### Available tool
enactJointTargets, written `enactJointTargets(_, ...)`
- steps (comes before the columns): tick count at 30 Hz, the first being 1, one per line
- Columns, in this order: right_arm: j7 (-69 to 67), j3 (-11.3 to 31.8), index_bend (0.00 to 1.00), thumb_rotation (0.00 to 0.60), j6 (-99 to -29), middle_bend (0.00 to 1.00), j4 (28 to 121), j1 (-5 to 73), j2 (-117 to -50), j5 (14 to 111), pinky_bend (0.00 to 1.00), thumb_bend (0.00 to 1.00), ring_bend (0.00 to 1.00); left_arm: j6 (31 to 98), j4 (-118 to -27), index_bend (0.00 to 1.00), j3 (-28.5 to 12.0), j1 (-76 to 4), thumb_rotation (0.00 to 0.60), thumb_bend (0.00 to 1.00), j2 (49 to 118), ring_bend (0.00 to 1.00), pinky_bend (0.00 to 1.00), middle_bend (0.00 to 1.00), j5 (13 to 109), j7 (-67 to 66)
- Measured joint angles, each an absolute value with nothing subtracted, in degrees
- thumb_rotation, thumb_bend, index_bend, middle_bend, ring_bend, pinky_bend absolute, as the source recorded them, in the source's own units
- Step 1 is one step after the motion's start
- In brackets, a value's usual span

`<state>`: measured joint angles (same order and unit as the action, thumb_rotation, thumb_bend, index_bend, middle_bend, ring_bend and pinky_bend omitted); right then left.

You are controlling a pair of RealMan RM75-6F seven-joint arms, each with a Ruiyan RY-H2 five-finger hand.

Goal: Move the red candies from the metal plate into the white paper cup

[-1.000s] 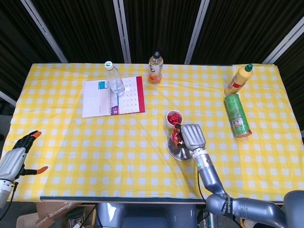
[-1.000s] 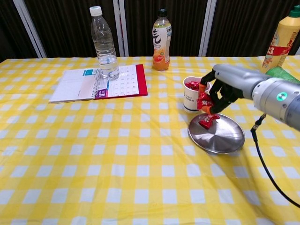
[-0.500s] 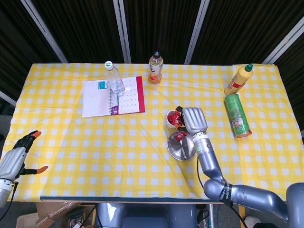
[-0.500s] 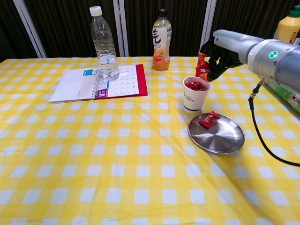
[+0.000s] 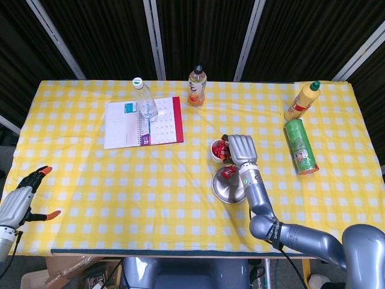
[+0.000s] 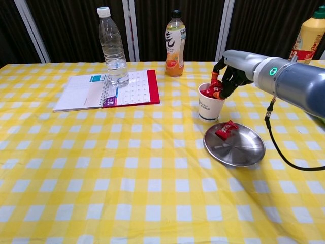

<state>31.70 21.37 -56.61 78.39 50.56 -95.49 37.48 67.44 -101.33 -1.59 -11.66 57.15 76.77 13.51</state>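
A white paper cup (image 6: 209, 108) (image 5: 215, 158) stands mid-table with red candies inside. My right hand (image 6: 231, 70) (image 5: 239, 150) is at the cup's mouth, fingers pointing down and pinching a red candy (image 6: 215, 89) just over the rim. In front of the cup lies the round metal plate (image 6: 240, 151) (image 5: 227, 191). One red candy (image 6: 226, 129) (image 5: 228, 173) rests on its far edge. My left hand (image 5: 18, 202) hovers off the table's front left corner, fingers apart and empty; the chest view does not show it.
A clear water bottle (image 6: 112, 47) stands on an open calendar notebook (image 6: 108, 89) at the back left. An orange drink bottle (image 6: 175, 43) stands behind the cup. A yellow squeeze bottle (image 5: 302, 100) and a lying green can (image 5: 299, 146) are at the right.
My right hand lifted a red candy off the plate, carried it up over the cup, then lowered it to the cup's mouth. One candy stays on the plate. The left hand has not moved.
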Motion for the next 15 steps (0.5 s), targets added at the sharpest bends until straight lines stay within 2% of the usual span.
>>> enactJointTargets(7, 31.41, 20.79, 0.33, 0.6, -56.69, 0.75, 79.14, 50.58, -94.98, 37.31, 1.0, 0.39, 0.9, 67.43, -101.29, 0.0, -1.52, -11.63, 0.6, 0.04, 57.04, 0.0, 0.0, 0.0, 76.97, 13.86)
enactJointTargets(15, 30.77, 20.59, 0.29, 0.6, -58.45, 0.75, 82.85, 50.09, -93.49, 38.41, 1.0, 0.39, 0.9, 67.6, -101.32, 0.0, -1.53, -11.58, 0.6, 0.04, 57.08, 0.0, 0.0, 0.0, 77.1, 13.85)
